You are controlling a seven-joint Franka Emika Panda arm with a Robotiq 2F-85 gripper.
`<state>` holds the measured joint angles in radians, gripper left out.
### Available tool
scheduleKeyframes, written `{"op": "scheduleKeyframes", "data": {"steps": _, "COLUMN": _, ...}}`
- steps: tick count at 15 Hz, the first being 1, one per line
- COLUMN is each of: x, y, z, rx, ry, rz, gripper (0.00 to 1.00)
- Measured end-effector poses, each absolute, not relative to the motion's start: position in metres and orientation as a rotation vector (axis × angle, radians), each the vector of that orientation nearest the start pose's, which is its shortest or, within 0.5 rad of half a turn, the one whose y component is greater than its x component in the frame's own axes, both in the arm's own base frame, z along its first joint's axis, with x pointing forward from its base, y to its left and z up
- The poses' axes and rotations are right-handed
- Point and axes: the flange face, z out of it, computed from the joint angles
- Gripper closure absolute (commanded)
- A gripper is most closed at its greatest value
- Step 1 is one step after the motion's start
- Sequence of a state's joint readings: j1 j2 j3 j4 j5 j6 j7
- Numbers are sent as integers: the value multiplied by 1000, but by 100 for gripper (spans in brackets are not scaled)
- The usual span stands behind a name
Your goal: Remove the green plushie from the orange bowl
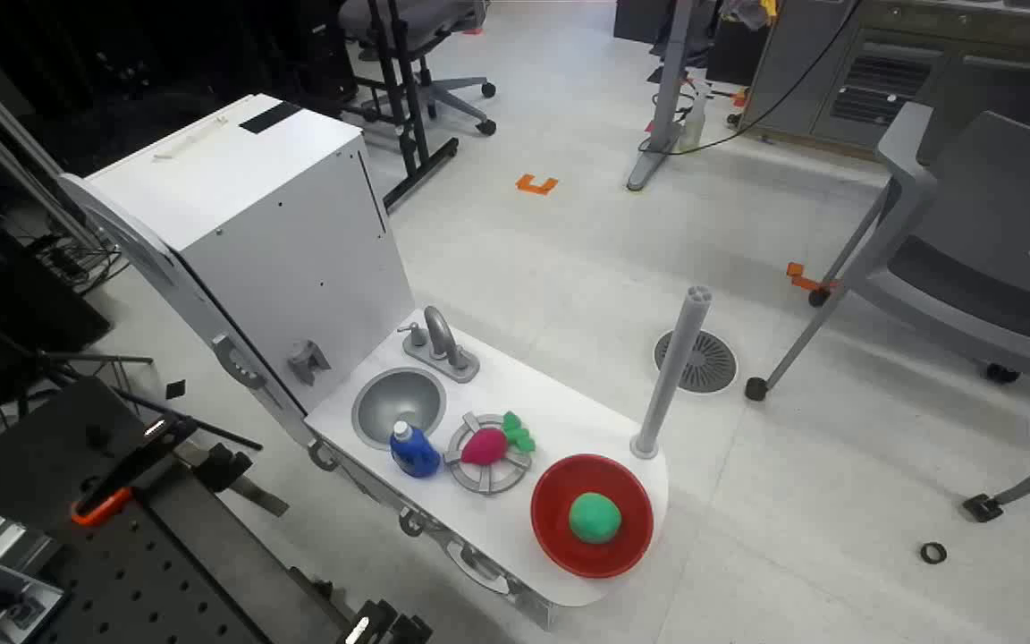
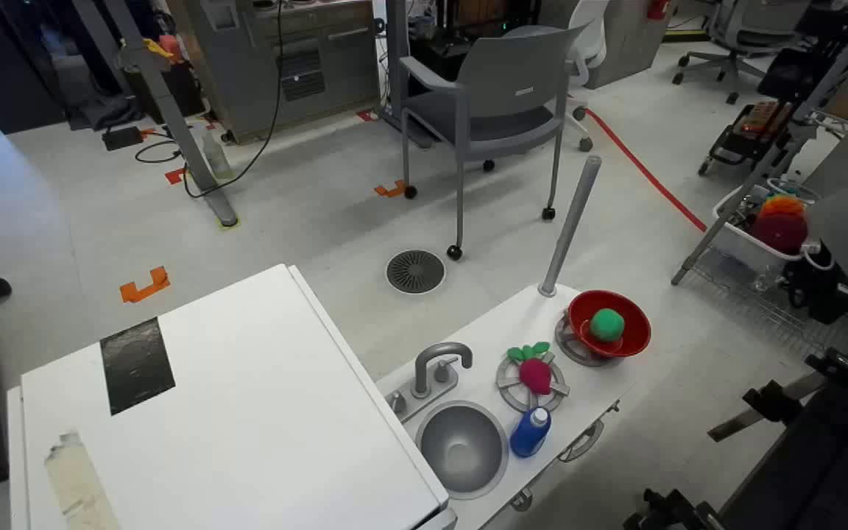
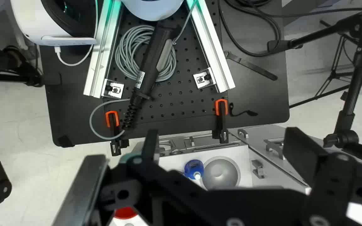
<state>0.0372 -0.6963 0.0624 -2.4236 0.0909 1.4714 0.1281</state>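
Observation:
The green plushie (image 1: 595,518) is a rounded bright-green lump lying inside the red-orange bowl (image 1: 556,542). The bowl stands at the end of a white toy kitchen counter. An exterior view also shows the plushie (image 2: 606,324) in the bowl (image 2: 637,335), which sits over a grey burner ring. In the wrist view only a red sliver of the bowl (image 3: 125,213) shows past the gripper body, and the plushie is hidden. My gripper (image 3: 223,139) is open, its dark fingers wide apart with nothing between them. The gripper does not show in the exterior views.
A blue bottle (image 1: 415,453) stands by the grey sink (image 1: 401,407). A magenta plush with green leaves (image 1: 485,445) lies on a burner. A grey post (image 1: 676,371) rises beside the bowl. A tall white cabinet (image 2: 232,412) borders the sink. A black table (image 3: 168,108) has orange-tipped clamps.

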Motion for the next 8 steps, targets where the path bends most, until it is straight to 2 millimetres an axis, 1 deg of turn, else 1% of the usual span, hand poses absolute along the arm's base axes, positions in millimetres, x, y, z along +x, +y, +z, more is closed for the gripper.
{"op": "scheduleKeyframes", "data": {"steps": 8, "x": 310, "y": 44, "z": 522, "rx": -3089, "ry": 81, "rz": 416, "gripper": 0}}
